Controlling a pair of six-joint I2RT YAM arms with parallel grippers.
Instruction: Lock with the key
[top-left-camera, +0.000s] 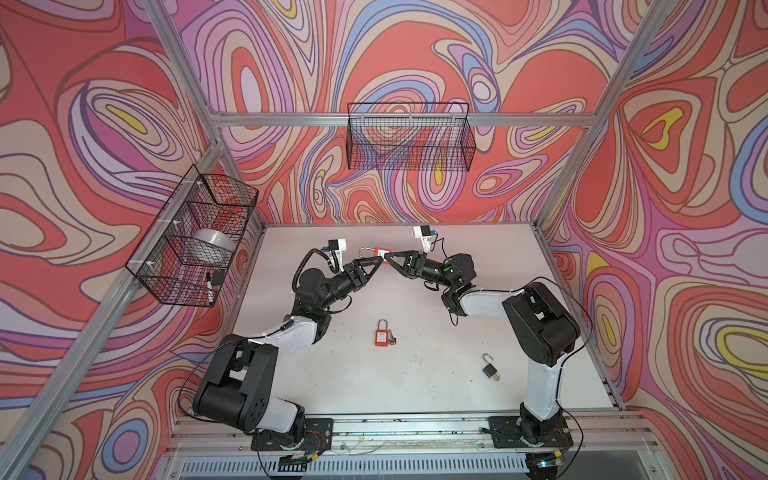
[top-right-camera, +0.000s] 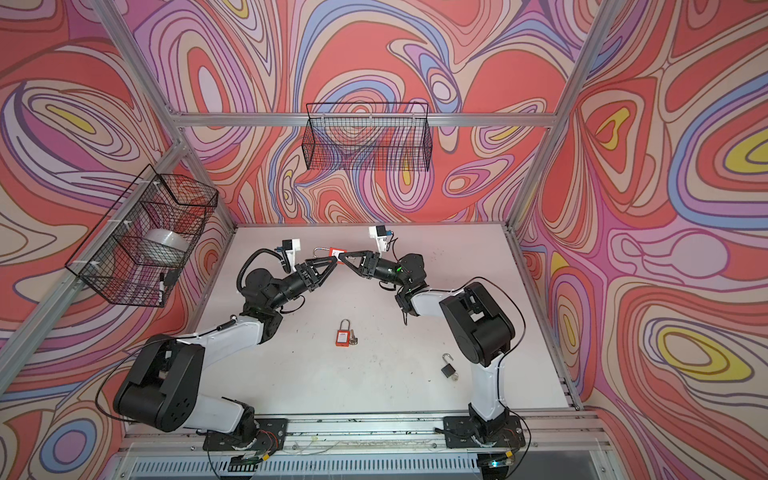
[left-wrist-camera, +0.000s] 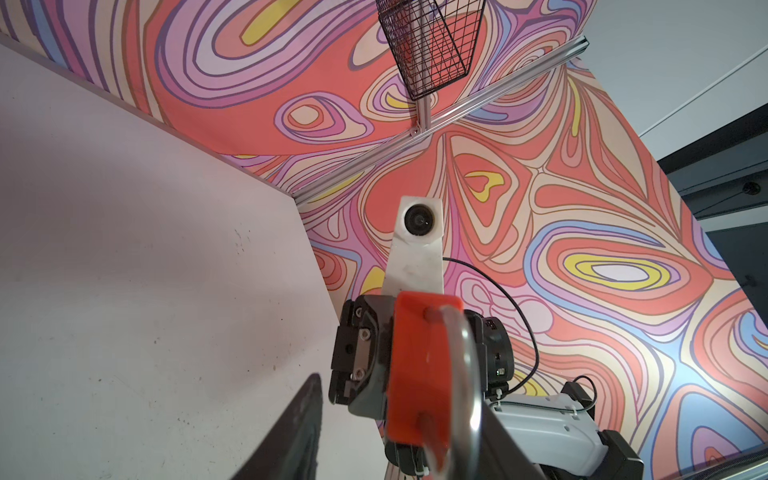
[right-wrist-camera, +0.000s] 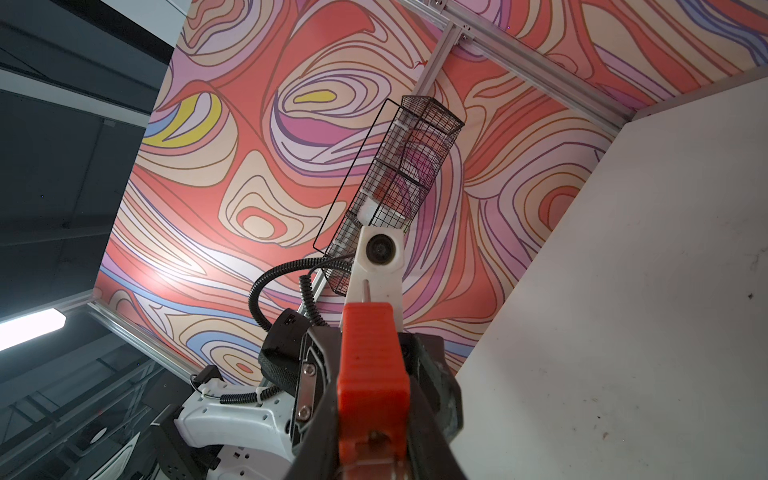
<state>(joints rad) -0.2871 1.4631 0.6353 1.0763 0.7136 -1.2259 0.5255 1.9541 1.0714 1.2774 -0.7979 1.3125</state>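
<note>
— Above the far middle of the surface (top-left-camera: 436, 316), what is being held?
— An orange padlock (top-left-camera: 382, 252) is held clear of the surface, and its body is pinched by the right fingers (right-wrist-camera: 320, 453). The left fingers (left-wrist-camera: 291, 432) are seen spread to either side of its shackle (left-wrist-camera: 465, 365), and nothing is gripped by them.
— Is the shackle shut?
— Both legs appear seated in the body in the left wrist view, so the closing is judged done or nearly so. No key can be made out on this padlock, so a turn of the key cannot be confirmed.
— What is left?
— A second orange padlock (top-left-camera: 380, 337) is seen lying near the middle of the surface, shackle closed, with a key (top-left-camera: 392, 340) just beside it. A black padlock (top-left-camera: 488, 369) lies nearer the right arm with its shackle swung open. That one, at least, is judged not yet locked.
</note>
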